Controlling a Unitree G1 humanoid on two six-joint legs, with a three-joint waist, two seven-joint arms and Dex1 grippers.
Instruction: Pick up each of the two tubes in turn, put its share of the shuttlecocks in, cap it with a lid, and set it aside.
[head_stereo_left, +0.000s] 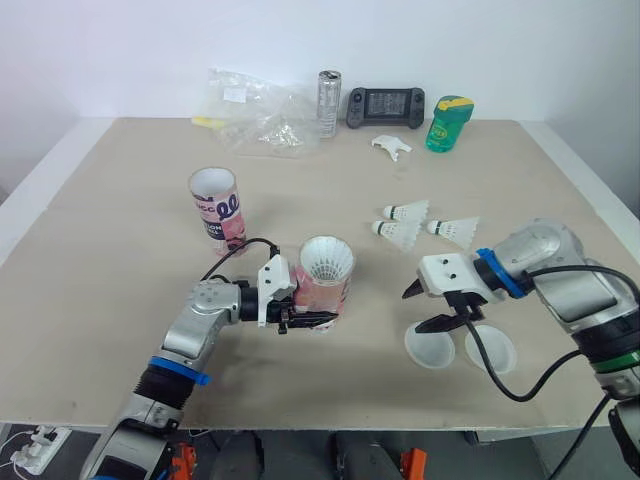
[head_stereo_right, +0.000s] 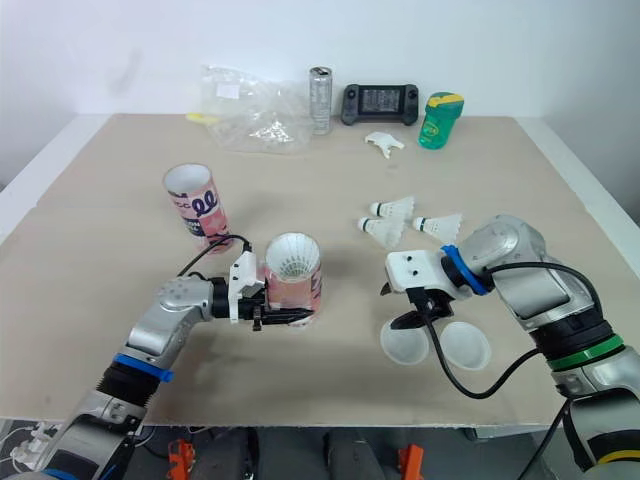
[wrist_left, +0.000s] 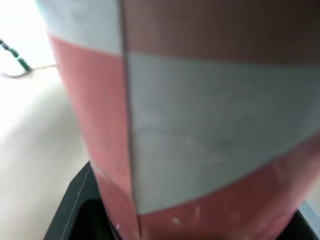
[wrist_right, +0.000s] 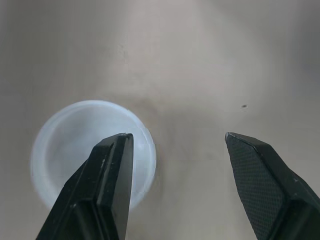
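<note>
Capping looks to be the step in hand. The left gripper (head_stereo_left: 308, 320) is clamped on the lower part of a pink-and-white tube (head_stereo_left: 330, 290) at the centre of the frame. The right gripper (head_stereo_left: 424, 308) hangs with its jaws spread over the nearer lid (head_stereo_left: 428, 348), at lower right.

In the right wrist view one finger (wrist_right: 112, 170) sits over that lid's rim and the other is over bare table (head_stereo_left: 120, 300). To do the pick-up well, the right arm should probably come straight down so the jaws straddle the rim wall, one inside and one outside, and then pinch. The lid looks thin and translucent, so a light pinch may be enough. It touches or nearly touches the second lid (head_stereo_left: 492, 352), so a sideways nudge could drag that one along.

The held tube is short and tilted slightly, with its open mouth facing up toward the camera. A white feathered shuttlecock skirt (head_stereo_left: 327, 262) fills the mouth. In the left wrist view the tube's wall shows pink and pale bands with a vertical seam.

The other tube (head_stereo_left: 218, 208) stands upright and open at centre left. Three loose shuttlecocks (head_stereo_left: 398, 233) lie right of centre, just above the right gripper.
</note>
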